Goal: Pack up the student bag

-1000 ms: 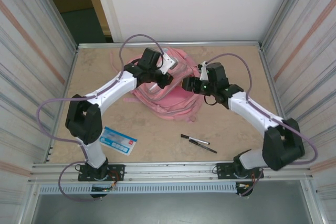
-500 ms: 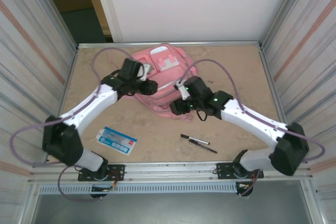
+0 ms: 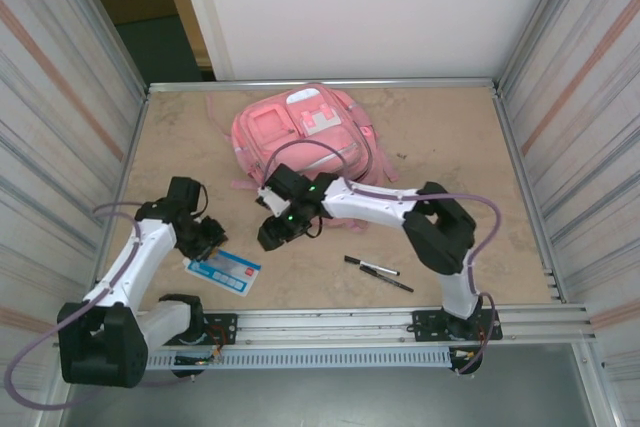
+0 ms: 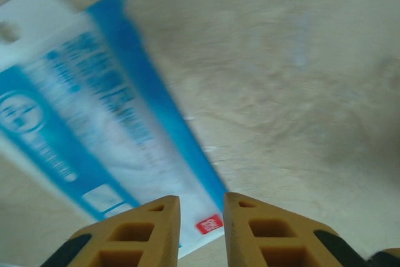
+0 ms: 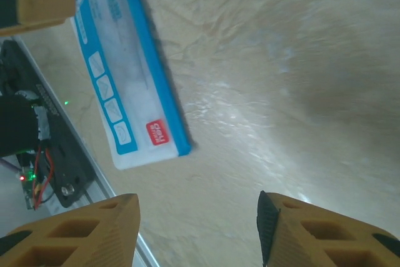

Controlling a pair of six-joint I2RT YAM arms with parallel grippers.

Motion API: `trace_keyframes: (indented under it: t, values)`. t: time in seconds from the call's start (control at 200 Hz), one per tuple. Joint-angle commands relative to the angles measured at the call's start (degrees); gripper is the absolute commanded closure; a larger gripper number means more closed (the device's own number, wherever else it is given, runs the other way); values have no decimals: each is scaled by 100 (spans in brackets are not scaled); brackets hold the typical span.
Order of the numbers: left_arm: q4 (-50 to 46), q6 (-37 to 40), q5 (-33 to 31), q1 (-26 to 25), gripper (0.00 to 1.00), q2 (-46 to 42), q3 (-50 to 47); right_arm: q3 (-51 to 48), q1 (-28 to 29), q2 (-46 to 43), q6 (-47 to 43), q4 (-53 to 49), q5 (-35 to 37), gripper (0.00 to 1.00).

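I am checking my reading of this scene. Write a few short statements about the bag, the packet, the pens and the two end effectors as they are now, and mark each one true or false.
1. The student bag lies on the far half of the table. True.
2. The blue and white packet is inside the bag. False: it lies flat on the table, near the left arm's base.
3. The left end effector is above the packet's edge. True.
4. The right end effector grips a pen. False: its jaws stand wide apart with nothing between them, and the two black pens lie on the table.
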Motion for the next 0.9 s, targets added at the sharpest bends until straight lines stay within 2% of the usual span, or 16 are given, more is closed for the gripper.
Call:
trace_keyframes:
  t: [0.0, 0.13, 0.246, 0.341, 0.441, 0.692, 0.897]
  values:
    - [-467, -611, -111, 270, 84, -148, -325, 395, 188, 442, 301, -347, -633, 50]
    - [-262, -985, 20, 580, 86, -145, -724, 844, 226, 946, 292, -733, -973, 49]
    - [229, -1077, 207, 598, 88, 64, -960, 930, 226, 1214, 326, -814, -1040, 49]
    - [197, -1117, 203, 652, 88, 308, -982, 1196, 224, 1484, 307, -1092, -1086, 48]
    - [429, -1300, 273, 700, 88, 284, -1220, 1204, 225, 1635, 331, -1034, -1157, 48]
    - [576, -1575, 653, 726, 91, 20, -1563, 1351, 228, 1915, 422, -672, -2106, 51]
    - [592, -1735, 1054, 732, 91, -233, -1609, 1569, 243, 2029, 460, -639, -2120, 55]
